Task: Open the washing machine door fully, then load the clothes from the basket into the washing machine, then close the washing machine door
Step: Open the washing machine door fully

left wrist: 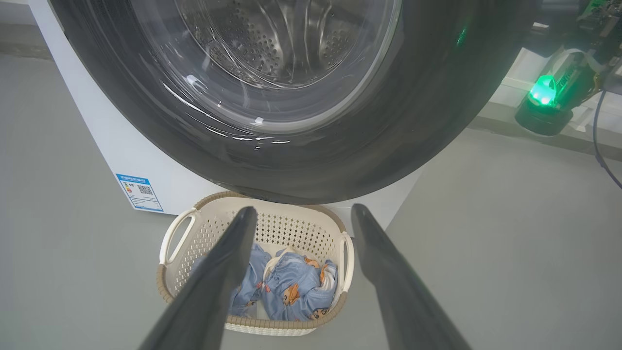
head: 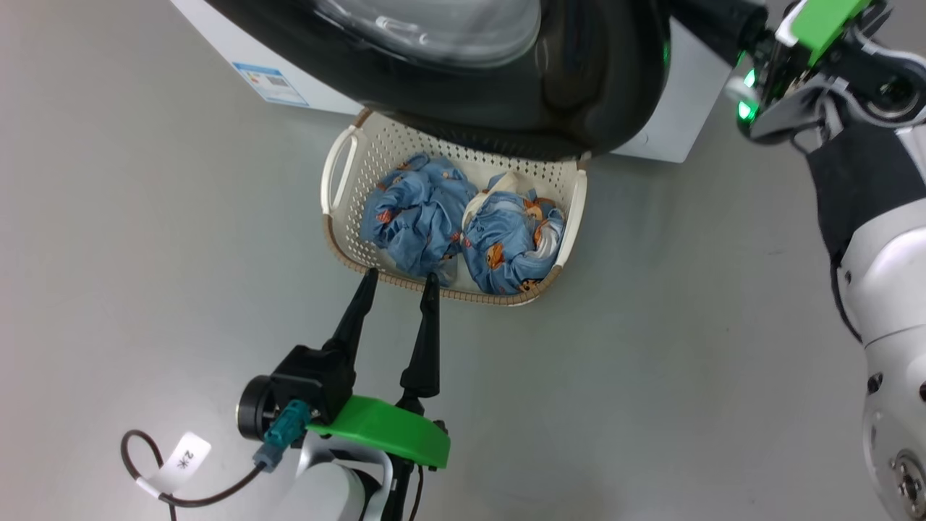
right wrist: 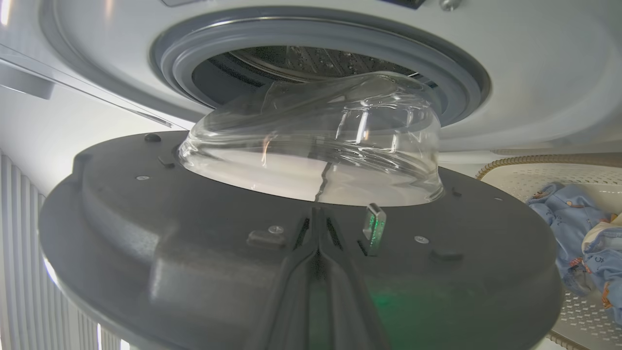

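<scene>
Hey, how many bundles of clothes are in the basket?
2. One bundle lies in the basket's left half, the other bundle beside it in the right half; smaller pieces may be hidden underneath.

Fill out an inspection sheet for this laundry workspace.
Surface: grey floor, smooth.
Job's things: door partly open, its glass bowl out of the washer's drum mouth; basket on the floor under the door; clothes in two bundles inside the basket.
Clutter: nothing seen.
Claws: left claw open and empty, with its tips over the basket's near rim; right claw shut, with its tips at the door's inner face, contact unclear.
Cables: dark cable with a white tag by the left wrist.
Surroundings: blue label on the washer's front.
</scene>
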You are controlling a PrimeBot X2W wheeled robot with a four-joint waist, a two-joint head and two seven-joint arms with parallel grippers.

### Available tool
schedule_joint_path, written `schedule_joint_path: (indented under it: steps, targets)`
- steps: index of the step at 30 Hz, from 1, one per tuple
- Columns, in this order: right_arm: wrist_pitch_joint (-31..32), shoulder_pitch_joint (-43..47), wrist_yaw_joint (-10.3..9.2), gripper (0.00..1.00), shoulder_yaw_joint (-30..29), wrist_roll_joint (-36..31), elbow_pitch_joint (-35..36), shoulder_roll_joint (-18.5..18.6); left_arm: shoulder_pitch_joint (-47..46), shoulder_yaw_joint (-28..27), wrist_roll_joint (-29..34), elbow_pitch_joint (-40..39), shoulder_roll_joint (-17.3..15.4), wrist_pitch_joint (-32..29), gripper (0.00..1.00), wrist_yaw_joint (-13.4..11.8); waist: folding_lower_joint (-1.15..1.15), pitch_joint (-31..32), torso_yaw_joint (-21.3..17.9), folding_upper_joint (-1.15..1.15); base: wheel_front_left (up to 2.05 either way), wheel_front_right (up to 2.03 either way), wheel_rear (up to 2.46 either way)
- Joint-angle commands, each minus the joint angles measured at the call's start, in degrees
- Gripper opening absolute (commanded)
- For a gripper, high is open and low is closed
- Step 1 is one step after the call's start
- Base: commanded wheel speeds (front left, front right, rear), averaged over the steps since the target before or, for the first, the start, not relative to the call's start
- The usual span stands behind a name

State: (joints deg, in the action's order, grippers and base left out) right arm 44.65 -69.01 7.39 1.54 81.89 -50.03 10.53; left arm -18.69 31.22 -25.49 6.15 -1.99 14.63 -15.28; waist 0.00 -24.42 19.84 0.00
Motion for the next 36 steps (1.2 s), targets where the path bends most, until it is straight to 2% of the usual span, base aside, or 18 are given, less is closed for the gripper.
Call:
schedule_joint_path:
  steps: [1, 21, 36]
  targets:
    - [0.79, 1.19, 0.1, 0.0, 1.14, 0.15, 1.67, -2.4, 0.59, -1.92, 0.36, -0.93, -0.88, 0.37, 1.0, 0.33, 0.0, 0.77, -0.11, 0.0, 0.0, 0.0, 0.0]
    - [4.16, 9.91, 0.1, 0.0, 4.63, 0.74, 4.68, -5.78, 2.73, -3.33, 0.55, -0.17, -0.88, 0.37, 1.0, 1.22, 0.0, 5.07, -1.26, 0.0, 0.0, 0.0, 0.0]
    - [4.0, 17.73, 0.1, 0.0, 8.44, 3.09, 9.27, -7.48, 5.27, -5.17, 2.0, 1.42, -0.88, 0.37, 1.0, 2.48, 0.0, 9.19, -1.59, 0.0, 0.0, 0.0, 0.0]
